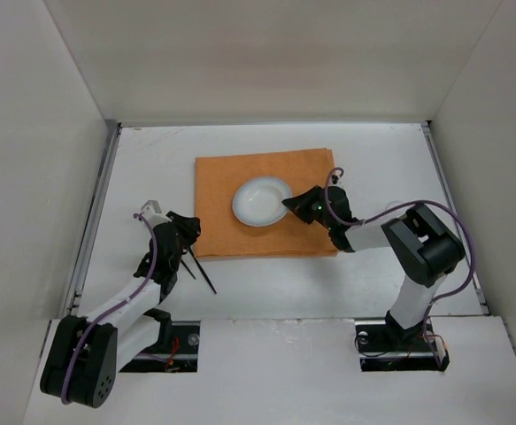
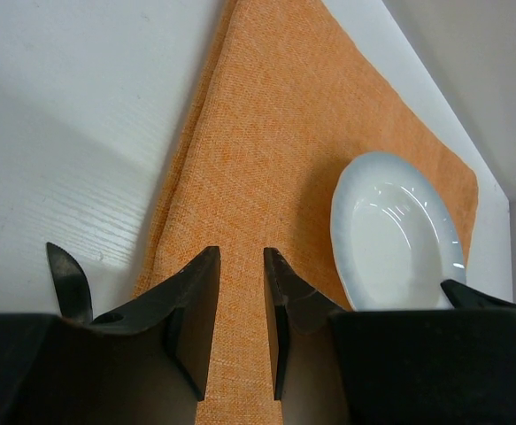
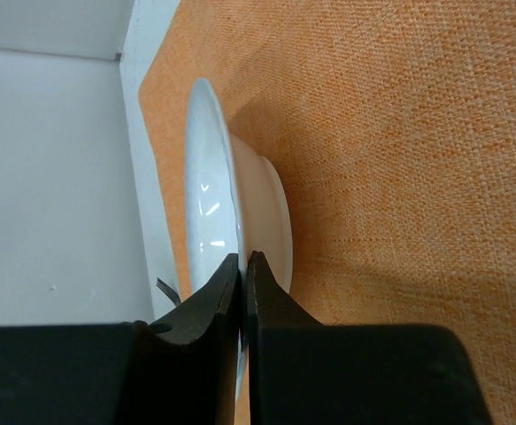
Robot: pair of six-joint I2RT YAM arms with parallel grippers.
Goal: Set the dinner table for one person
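The white dinner table (image 1: 381,164) carries an orange cloth mat (image 1: 227,181) in the middle. A white plate (image 1: 259,199) sits on the mat. My right gripper (image 1: 288,206) is shut on the plate's right rim; in the right wrist view the fingertips (image 3: 244,257) pinch the thin rim of the plate (image 3: 209,195). My left gripper (image 1: 194,228) is open and empty over the mat's left edge; in the left wrist view its jaws (image 2: 242,252) stand apart above the mat (image 2: 275,133), with the plate (image 2: 399,239) to their right.
Thin black utensils (image 1: 197,270) lie on the tabletop by the left arm, below the mat's left corner. A dark utensil tip (image 2: 67,283) shows left of the left fingers. A grey wrist part shows on the left arm. White walls enclose the table.
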